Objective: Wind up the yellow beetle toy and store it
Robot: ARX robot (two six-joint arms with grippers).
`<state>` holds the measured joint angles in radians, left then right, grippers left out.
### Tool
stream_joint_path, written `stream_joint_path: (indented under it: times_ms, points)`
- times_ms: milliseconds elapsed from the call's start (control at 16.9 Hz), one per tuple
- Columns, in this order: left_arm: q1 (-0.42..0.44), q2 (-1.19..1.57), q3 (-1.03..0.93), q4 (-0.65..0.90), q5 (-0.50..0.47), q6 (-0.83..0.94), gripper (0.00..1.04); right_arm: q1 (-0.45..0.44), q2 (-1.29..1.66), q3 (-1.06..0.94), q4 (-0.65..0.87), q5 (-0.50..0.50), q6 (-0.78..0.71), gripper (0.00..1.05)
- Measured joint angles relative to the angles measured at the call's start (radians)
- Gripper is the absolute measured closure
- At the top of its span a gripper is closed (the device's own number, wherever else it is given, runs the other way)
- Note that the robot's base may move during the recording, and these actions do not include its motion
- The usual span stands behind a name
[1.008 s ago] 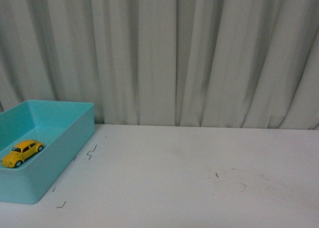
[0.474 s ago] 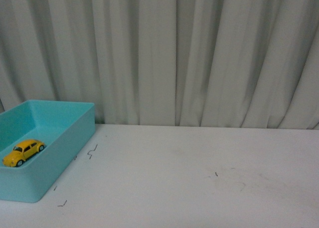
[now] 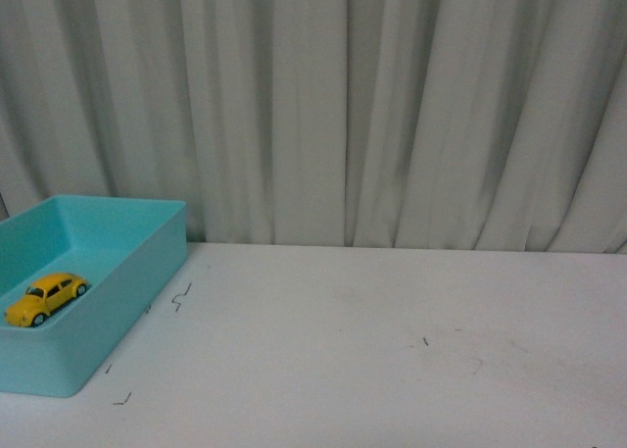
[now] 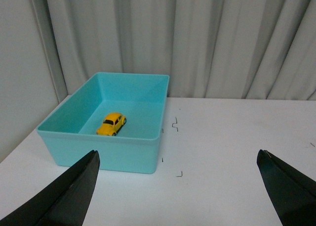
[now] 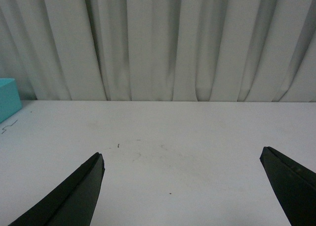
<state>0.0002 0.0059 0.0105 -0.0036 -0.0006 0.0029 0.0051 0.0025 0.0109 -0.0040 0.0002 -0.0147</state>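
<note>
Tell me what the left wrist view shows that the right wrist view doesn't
Only the left wrist view shows the yellow beetle toy, resting on the floor of the turquoise bin, and the left gripper, open and empty. Only the right wrist view shows the right gripper, also open and empty, over a bare stretch of table with just a corner of the bin at the frame edge. Both show the white table, pale curtain and small dark marks on the tabletop.
</note>
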Motion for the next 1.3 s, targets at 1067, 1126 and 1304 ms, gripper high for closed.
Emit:
stream_joint_path:
  times_ms: [1067,1126,1304]
  points:
    - [0.0,0.0,0.0,-0.001,0.001,-0.001,0.07,0.0,0.0,0.0,0.001,0.0,0.001,0.07]
    - [0.0,0.0,0.0,-0.001,0.001,-0.002,0.07,0.0,0.0,0.0,0.0,0.001,0.001,0.07]
    - [0.0,0.0,0.0,0.0,0.0,-0.002,0.07,0.0,0.001,0.0,0.001,0.0,0.0,0.07]
